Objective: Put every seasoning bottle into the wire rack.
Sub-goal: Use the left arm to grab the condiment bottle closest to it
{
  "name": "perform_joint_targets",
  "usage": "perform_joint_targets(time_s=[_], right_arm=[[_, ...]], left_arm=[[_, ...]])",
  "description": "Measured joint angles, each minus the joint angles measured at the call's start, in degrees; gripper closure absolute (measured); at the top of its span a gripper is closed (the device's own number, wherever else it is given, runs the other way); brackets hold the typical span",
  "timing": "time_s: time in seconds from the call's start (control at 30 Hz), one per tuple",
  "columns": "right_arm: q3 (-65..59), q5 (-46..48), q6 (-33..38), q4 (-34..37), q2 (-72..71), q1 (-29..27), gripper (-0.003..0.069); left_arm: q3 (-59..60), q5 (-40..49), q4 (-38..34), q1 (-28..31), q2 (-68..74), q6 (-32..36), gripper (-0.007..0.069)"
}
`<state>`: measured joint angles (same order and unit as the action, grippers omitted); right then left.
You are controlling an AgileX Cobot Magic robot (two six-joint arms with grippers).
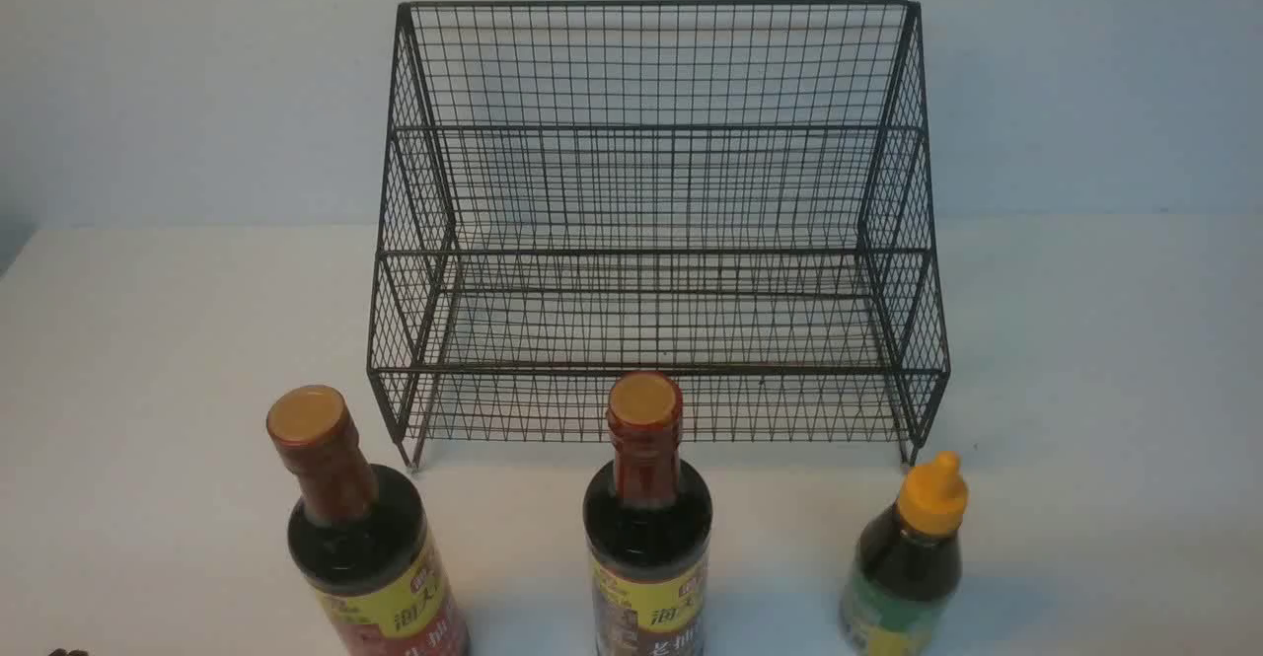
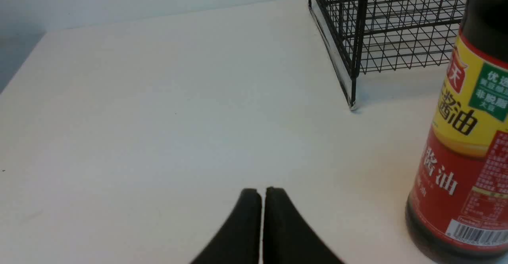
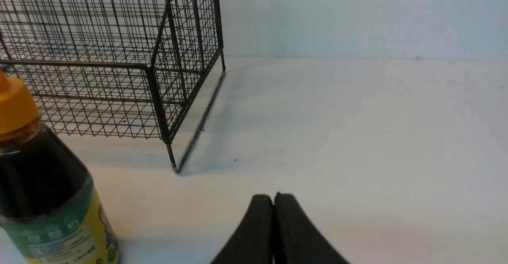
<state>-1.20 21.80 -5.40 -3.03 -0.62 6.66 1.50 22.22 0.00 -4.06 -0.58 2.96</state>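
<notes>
The black wire rack [image 1: 656, 232] stands at the back of the white table, with nothing on either tier. In front of it stand three bottles in a row: a tall left bottle [image 1: 360, 538], a tall middle bottle [image 1: 646, 528] and a short green-label bottle [image 1: 908, 562] with an orange nozzle cap. My left gripper [image 2: 262, 190] is shut and empty, low over the table, with the left bottle [image 2: 464, 149] off to one side. My right gripper [image 3: 273, 196] is shut and empty, with the short bottle [image 3: 43, 192] off to one side. Only the tip of my left gripper shows in the front view.
A pale wall rises behind the rack. The rack's corner and foot [image 2: 352, 104] show in the left wrist view, its other corner foot [image 3: 174, 168] in the right wrist view. The tip of my left gripper peeks in at the front view's lower left edge.
</notes>
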Motion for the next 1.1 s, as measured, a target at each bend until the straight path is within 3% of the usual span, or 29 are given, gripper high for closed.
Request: perform_joint_targets(time_s=[0.5,0.63,0.73,0.77,0.83,1.0,1.1], right_arm=[[0.0,0.0,0.0,0.0,0.0,0.0,0.0673],[0.0,0.0,0.0,0.0,0.0,0.0,0.0673],[0.0,0.0,0.0,0.0,0.0,0.0,0.0673],[0.0,0.0,0.0,0.0,0.0,0.0,0.0673],[0.0,0.0,0.0,0.0,0.0,0.0,0.0673],[0.0,0.0,0.0,0.0,0.0,0.0,0.0673],[0.0,0.0,0.0,0.0,0.0,0.0,0.0673]], left_arm=[[0.0,0.0,-0.89,0.0,0.0,-0.52,0.0629],[0.0,-0.04,-11.49,0.0,0.0,-6.35,0.0629],[0.04,-0.16,-30.87,0.0,0.0,-14.32,0.0629],[0.04,-0.17,-31.87,0.0,0.0,-14.63,0.0629],[0.04,-1.23,-43.08,0.0,0.0,-16.62,0.0629],[0.04,-5.98,-53.3,0.0,0.0,-16.4,0.0629],[-2.46,-6.88,-57.52,0.0,0.0,-8.19,0.0629]])
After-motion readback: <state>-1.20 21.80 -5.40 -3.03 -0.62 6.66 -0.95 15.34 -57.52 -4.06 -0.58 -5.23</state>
